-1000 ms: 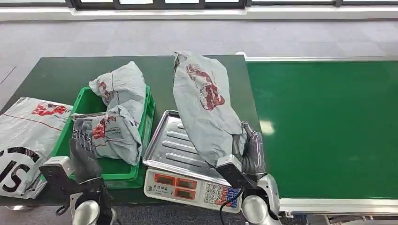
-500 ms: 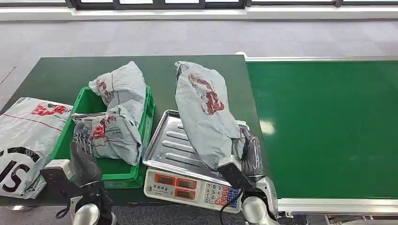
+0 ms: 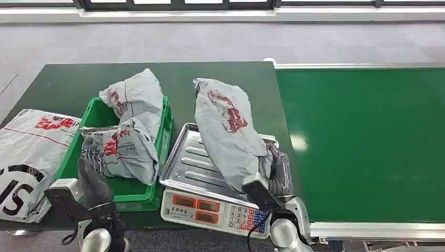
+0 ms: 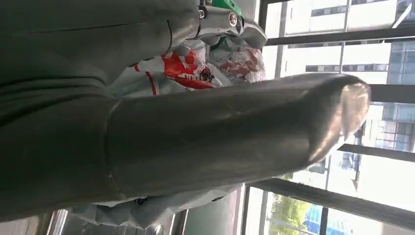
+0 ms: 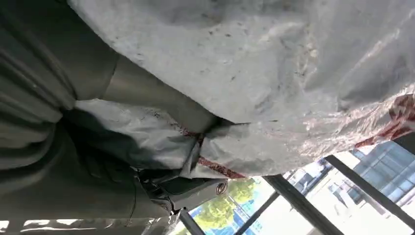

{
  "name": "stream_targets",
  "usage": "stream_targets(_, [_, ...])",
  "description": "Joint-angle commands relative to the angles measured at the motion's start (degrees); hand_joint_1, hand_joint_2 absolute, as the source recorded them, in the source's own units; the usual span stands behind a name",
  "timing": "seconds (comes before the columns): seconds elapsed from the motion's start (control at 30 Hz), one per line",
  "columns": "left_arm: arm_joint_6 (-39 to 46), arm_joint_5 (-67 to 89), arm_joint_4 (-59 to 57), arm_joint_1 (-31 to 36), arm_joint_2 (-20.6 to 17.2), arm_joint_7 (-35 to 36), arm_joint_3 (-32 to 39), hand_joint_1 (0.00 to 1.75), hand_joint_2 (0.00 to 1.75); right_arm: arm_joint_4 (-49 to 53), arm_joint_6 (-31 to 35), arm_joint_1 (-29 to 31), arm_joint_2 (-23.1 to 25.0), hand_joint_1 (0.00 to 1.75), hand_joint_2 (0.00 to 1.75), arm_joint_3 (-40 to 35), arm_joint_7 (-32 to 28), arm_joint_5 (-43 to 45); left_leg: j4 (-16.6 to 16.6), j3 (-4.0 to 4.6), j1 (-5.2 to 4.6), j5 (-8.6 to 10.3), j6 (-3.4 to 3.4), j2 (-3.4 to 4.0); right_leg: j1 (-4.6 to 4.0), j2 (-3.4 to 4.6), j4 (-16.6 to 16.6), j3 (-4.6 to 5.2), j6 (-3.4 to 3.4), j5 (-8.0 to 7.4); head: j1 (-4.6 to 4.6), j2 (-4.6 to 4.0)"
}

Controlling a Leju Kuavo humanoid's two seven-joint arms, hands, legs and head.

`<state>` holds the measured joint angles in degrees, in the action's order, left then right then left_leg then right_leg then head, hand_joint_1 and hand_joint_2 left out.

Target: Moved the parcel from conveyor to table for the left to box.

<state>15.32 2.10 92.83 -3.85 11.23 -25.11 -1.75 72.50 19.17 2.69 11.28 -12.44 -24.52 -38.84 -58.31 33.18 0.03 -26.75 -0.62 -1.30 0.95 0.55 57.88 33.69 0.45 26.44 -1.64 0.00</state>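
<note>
The right hand (image 3: pixel 277 173) is gripping the near end of the parcel (image 3: pixel 226 131), a long, crinkled grey plastic mailer with a red print, its fingers wrapping around the soft film. The parcel is lying slantwise across the ribbed steel tray of the scale (image 3: pixel 195 164), its far end reaching toward 12 o'clock over the dark green table (image 3: pixel 63 86). At 3 o'clock the bright green conveyor (image 3: pixel 362 142) is running flat beside the table, with grey floor beyond. At 9 o'clock a green plastic crate (image 3: pixel 161 137) is holding two similar crumpled grey bags (image 3: pixel 131 126). The left hand (image 3: pixel 93 176) is hovering at the crate's near edge, fingers loosely apart, holding nothing. A white printed bag (image 3: pixel 29 152) is lying further left.
</note>
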Motion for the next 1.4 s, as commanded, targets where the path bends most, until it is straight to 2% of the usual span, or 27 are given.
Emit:
stream_targets(0.03, [-1.46,0.61,-2.04,0.82,0.06,0.53,-0.49,0.0,0.0,-5.85,-2.93,4.07,0.74,1.75,1.75,1.84,0.2,-2.09,0.05,-0.04,0.02,0.03,-0.01,0.12,-0.03,0.01,-0.07,-0.03,-0.03,-0.05,0.0,0.0])
stream_targets(0.3, [-2.17,0.81,-4.65,3.75,0.28,1.16,-2.2,0.0,0.0,-22.58,-5.36,13.85,3.29,1.75,1.75,-2.94,0.19,-5.31,0.19,-0.07,0.07,0.14,-0.05,0.32,-0.1,0.09,-0.23,-0.03,-0.09,-0.21,0.0,0.0])
stream_targets(0.4, [-2.22,0.79,-6.02,4.77,0.31,1.32,-2.91,0.0,0.0,-29.46,-3.89,17.45,4.54,1.75,1.75,-5.27,-0.22,-6.91,0.07,-0.09,0.04,0.05,-0.04,0.32,-0.06,0.19,-0.09,-0.03,-0.06,-0.13,0.0,0.0])
stream_targets(0.57, [-2.1,0.56,-6.58,4.67,-0.06,1.13,-3.17,0.0,0.0,-32.58,-4.16,19.21,5.55,1.75,1.75,-6.88,0.27,-7.31,0.05,-0.09,0.03,0.08,-0.07,0.12,-0.04,0.03,-0.05,-0.05,-0.07,-0.08,0.0,0.02])
stream_targets(0.6, [-2.01,0.45,-6.5,4.53,-0.21,1.06,-3.07,0.0,0.0,-32.96,-3.97,19.38,5.46,0.51,1.75,-6.65,0.7,-6.96,0.08,-0.09,0.03,0.08,-0.08,0.16,-0.04,0.05,-0.07,-0.04,-0.08,-0.1,0.0,0.0])
stream_targets(0.63, [-1.91,0.33,-6.42,4.41,-0.29,0.97,-2.91,0.0,0.0,-32.83,-2.71,19.29,5.25,0.0,1.75,-6.33,1.18,-7.0,0.11,-0.08,0.07,0.11,-0.08,0.17,-0.09,0.03,-0.13,-0.06,-0.09,-0.13,0.0,0.0])
stream_targets(0.77, [-1.53,-0.05,-5.76,3.95,-0.37,0.56,-2.12,0.0,0.0,-29.54,-1.59,18.28,3.86,0.0,1.75,-6.19,1.99,-6.58,0.07,-0.08,0.08,0.08,-0.13,0.38,-0.1,0.32,-0.07,0.06,-0.13,-0.19,0.02,0.0])
stream_targets(0.9, [-1.54,-0.05,-5.75,3.95,-0.39,0.55,-2.11,0.0,0.0,-29.49,-1.64,18.33,3.72,0.0,1.75,-6.16,1.99,-6.58,0.07,-0.02,0.09,0.12,-0.13,0.36,-0.11,0.25,-0.08,0.12,-0.17,-0.24,0.0,0.0])
stream_targets(1.0, [-1.15,0.0,-5.17,3.55,-0.25,0.53,-1.87,0.0,0.0,-24.1,-2.43,16.09,2.83,0.0,1.75,-6.25,2.86,-5.64,0.05,-0.04,0.12,0.12,-0.16,0.3,-0.13,0.23,-0.05,0.1,-0.18,-0.24,0.0,0.0])
stream_targets(1.4, [-0.8,1.69,-1.44,2.45,-0.17,1.79,-1.57,0.0,0.0,-4.56,-9.21,7.63,-0.38,0.0,1.75,-8.84,13.27,-3.36,0.04,0.0,0.13,0.08,-0.16,0.19,-0.14,0.15,-0.05,0.06,-0.17,-0.17,0.0,0.0])
